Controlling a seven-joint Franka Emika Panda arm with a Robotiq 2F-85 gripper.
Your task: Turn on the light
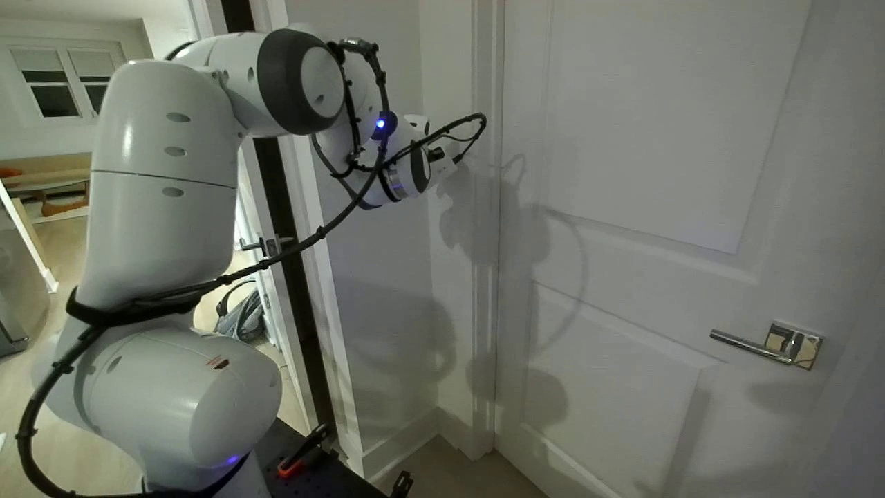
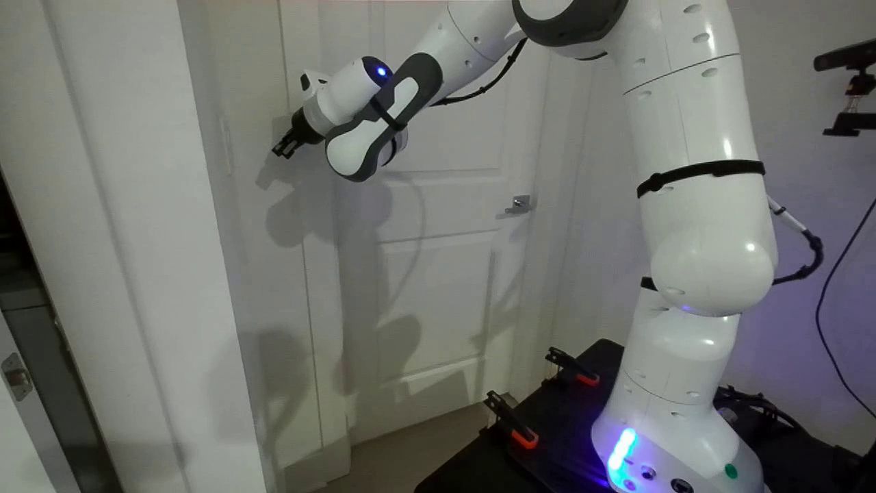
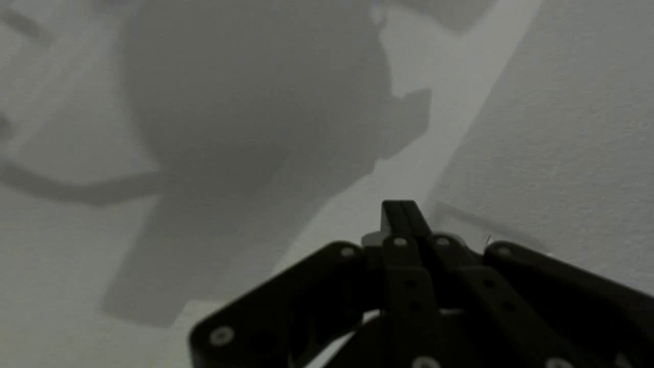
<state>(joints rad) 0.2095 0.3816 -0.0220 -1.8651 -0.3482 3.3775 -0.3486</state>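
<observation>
My black gripper (image 2: pixel 283 152) is up near the white wall in an exterior view, left of the door. In the wrist view its two fingertips (image 3: pixel 403 204) are pressed together with nothing between them. A pale flat plate (image 3: pixel 462 227), likely the light switch, lies on the wall just right of the fingertips; the gripper hides most of it. A faint upright plate (image 2: pixel 227 145) also shows on the side wall, left of the gripper. I cannot tell whether the fingers touch the wall or plate. In an exterior view the wrist hides the fingers.
A closed white door (image 1: pixel 643 138) with a metal handle (image 1: pixel 753 344) stands beside the wall. The arm's shadow falls on wall and door. The arm stands on a black table (image 2: pixel 458 465) with clamps (image 2: pixel 513 421). A camera (image 2: pixel 845 58) is mounted at the right. A cable loops off the wrist.
</observation>
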